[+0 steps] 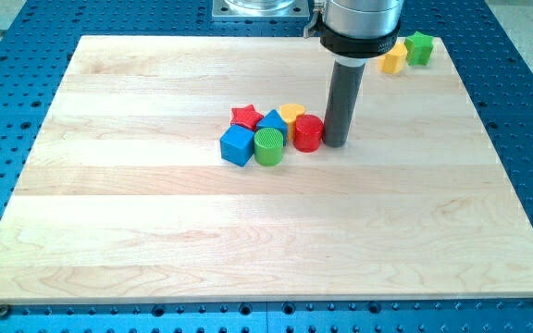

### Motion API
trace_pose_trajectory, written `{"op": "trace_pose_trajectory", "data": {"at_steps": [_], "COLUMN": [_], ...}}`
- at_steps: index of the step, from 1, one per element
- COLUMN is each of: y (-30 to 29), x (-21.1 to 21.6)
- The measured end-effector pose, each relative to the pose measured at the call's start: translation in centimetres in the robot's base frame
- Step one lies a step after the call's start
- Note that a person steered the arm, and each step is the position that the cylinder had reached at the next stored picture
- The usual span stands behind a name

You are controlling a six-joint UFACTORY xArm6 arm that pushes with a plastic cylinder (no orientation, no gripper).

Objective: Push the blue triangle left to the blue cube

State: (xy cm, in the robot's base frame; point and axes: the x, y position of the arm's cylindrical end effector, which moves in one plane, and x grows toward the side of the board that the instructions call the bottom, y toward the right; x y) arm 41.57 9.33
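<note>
The blue triangle (272,121) sits in a tight cluster near the board's middle, between the red star (245,116) on its left and the yellow heart (291,113) on its right. The blue cube (237,145) lies just below and left of it, touching or nearly touching. A green cylinder (268,146) stands right of the cube. A red cylinder (308,133) stands at the cluster's right end. My tip (334,143) rests on the board just right of the red cylinder, very close to it.
A yellow block (393,61) and a green block (419,47) lie at the board's top right corner, partly behind the arm. The wooden board (248,240) sits on a blue perforated table (526,111).
</note>
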Motion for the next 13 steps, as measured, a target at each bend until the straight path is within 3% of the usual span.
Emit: {"op": "trace_pose_trajectory", "data": {"at_steps": [3,5,7,10,11,13], "y": [0.3,-6.4,-4.2,-10.5,-9.5,-15.0], "x": [2.3,2.3,-0.2,-1.9,-6.7,-8.9]}}
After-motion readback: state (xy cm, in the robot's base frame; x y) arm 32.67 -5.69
